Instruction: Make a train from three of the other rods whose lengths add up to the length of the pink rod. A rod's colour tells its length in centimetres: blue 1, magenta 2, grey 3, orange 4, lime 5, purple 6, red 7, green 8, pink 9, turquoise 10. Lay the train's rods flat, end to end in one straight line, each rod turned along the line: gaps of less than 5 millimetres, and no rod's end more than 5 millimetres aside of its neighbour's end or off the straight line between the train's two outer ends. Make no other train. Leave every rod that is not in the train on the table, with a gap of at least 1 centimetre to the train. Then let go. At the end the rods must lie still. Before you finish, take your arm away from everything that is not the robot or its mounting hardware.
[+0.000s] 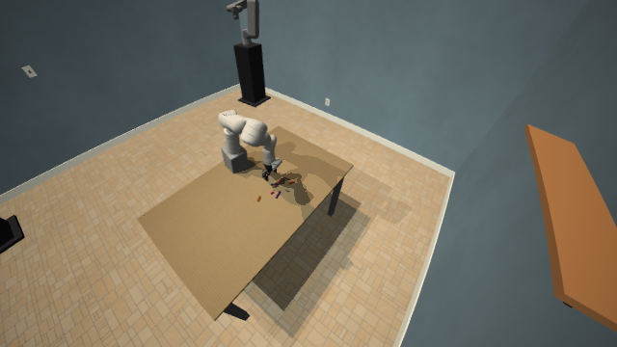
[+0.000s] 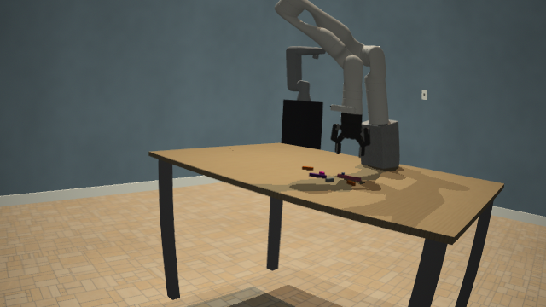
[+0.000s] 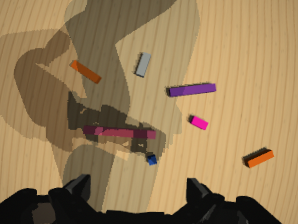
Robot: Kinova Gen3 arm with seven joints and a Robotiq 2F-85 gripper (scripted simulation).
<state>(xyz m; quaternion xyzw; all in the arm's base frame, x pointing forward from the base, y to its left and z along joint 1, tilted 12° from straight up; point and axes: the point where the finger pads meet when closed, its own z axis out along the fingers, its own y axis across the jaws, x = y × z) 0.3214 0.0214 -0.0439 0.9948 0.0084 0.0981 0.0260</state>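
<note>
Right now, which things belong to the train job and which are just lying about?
Job:
pink rod
blue rod
magenta rod
grey rod
purple rod
orange rods
gripper, open

Lying about:
spare arm
black pedestal
orange board

In the top view the rods [image 1: 281, 187] are too small to tell apart by colour.

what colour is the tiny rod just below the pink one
Blue, lying near the pink rod; the wrist view shows it best.
</note>
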